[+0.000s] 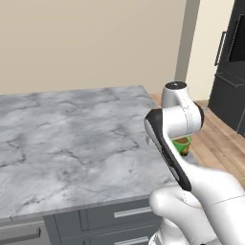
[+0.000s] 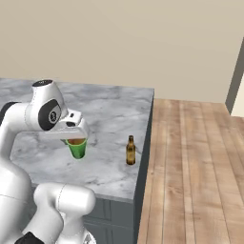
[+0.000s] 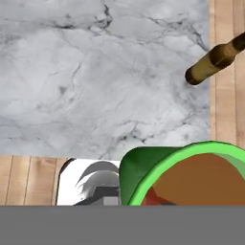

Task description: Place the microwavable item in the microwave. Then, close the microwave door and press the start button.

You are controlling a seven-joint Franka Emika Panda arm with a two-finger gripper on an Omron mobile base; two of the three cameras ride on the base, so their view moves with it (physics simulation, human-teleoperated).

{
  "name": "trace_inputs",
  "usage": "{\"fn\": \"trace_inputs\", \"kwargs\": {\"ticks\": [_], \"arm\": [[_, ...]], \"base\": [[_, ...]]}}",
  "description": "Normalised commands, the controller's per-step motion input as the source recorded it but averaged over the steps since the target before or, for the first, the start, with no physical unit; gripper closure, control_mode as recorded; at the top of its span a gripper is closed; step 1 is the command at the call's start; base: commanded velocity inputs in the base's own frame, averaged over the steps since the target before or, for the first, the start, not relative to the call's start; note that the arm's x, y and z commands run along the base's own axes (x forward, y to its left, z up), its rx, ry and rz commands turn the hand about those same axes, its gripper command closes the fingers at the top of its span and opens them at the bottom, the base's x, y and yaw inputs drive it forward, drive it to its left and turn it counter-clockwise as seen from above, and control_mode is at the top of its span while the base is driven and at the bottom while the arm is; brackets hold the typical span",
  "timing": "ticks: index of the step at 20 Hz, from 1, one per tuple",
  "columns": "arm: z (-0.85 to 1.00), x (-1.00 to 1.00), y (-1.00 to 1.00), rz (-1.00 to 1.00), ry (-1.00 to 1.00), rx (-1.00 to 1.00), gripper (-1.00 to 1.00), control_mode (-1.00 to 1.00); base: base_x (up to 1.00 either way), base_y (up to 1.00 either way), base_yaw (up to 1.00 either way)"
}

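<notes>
- Gripper (image 2: 76, 138): clenched on the rim of the green cup (image 2: 77, 148), which hangs directly beneath the hand, lifted clear of the counter.
- Cup: tapered, glossy bright green plastic; brown liquid (image 3: 203, 179) fills it near the brim.
- Counter (image 2: 114, 124): grey veined marble slab, flat, square-edged, below the cup.
- Bottle (image 2: 130, 150): slim brown glass, upright, beyond the cup near the counter's edge, apart from it.
- Floor (image 2: 195, 157): wooden planks past the counter.

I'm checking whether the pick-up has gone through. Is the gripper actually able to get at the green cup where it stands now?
Probably yes: the gripper sits right over the green cup, jaws shut at its rim. Nothing lies between them, and the brown bottle stands apart to the side on the marble counter.
</notes>
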Motion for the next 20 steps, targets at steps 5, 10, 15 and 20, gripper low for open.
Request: {"fn": "trace_inputs", "kwargs": {"ticks": [5,10,15,20], "arm": [[-0.2,-0.15,-0.01,-0.05,0.07,-0.01,1.0,1.0],[0.0,0.0,0.0,0.0,0.0,0.0,1.0,1.0],[0.0,0.0,0.0,0.0,0.0,0.0,1.0,1.0],[0.0,0.0,0.0,0.0,0.0,0.0,1.0,1.0]], "base": [[-0.59,-0.54,-0.18],[-0.76,-1.0,-0.33],[-0.09,-1.0,-0.3],[0.64,-1.0,-0.31]]}}
